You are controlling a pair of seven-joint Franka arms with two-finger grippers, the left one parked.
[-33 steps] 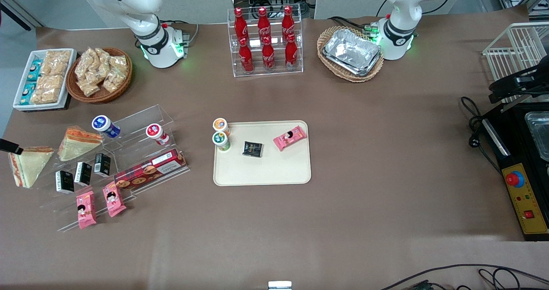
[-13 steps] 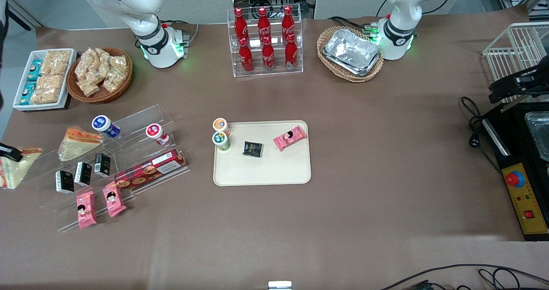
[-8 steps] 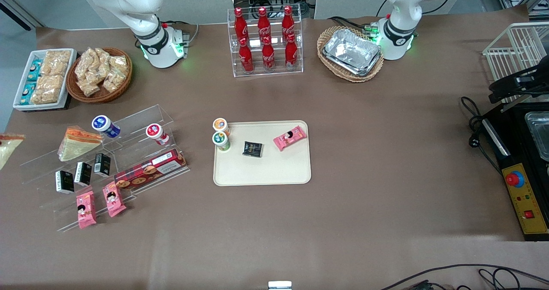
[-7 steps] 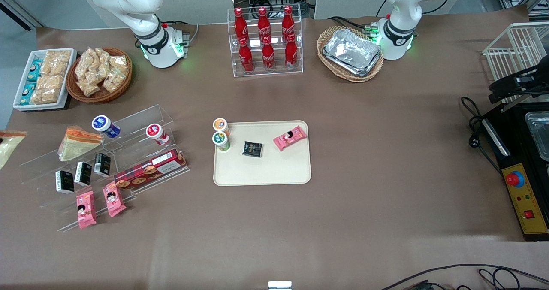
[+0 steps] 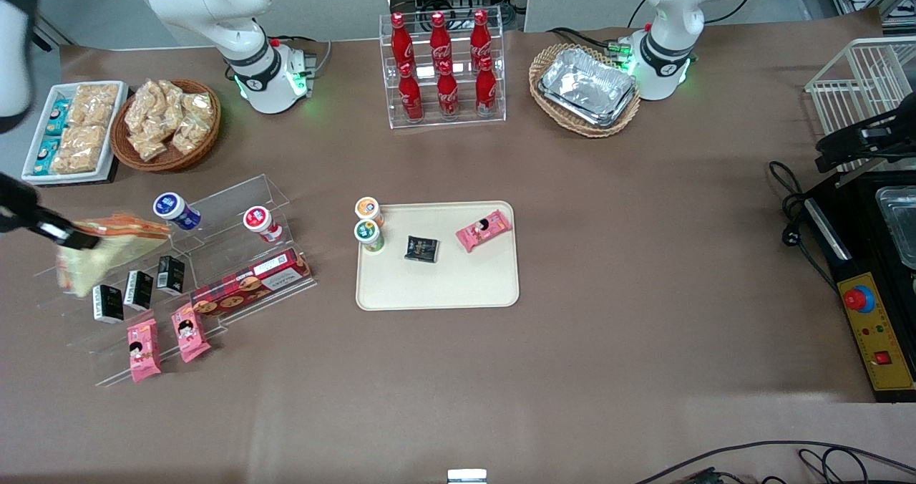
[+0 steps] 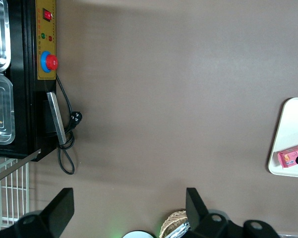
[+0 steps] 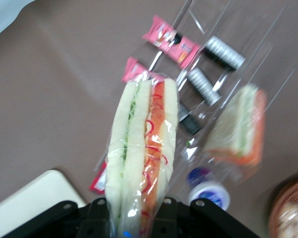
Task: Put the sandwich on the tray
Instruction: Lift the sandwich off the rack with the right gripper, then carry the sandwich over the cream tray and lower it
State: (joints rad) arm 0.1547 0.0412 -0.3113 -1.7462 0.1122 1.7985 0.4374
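Clear-wrapped sandwich (image 7: pixel 141 153): clamped in gripper (image 7: pixel 131 210), apparently lifted above display rack (image 5: pixel 215 255), for carrying to distant cream tray (image 5: pixel 458 291).

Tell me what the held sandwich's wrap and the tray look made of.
The gripper, above the clear display steps, is shut on the sandwich. Its wrap looks like thin clear plastic film: glossy, crinkled, bread and orange-red filling showing through. The tray looks like matte cream moulded plastic: uniform colour, rounded corners, low rim.
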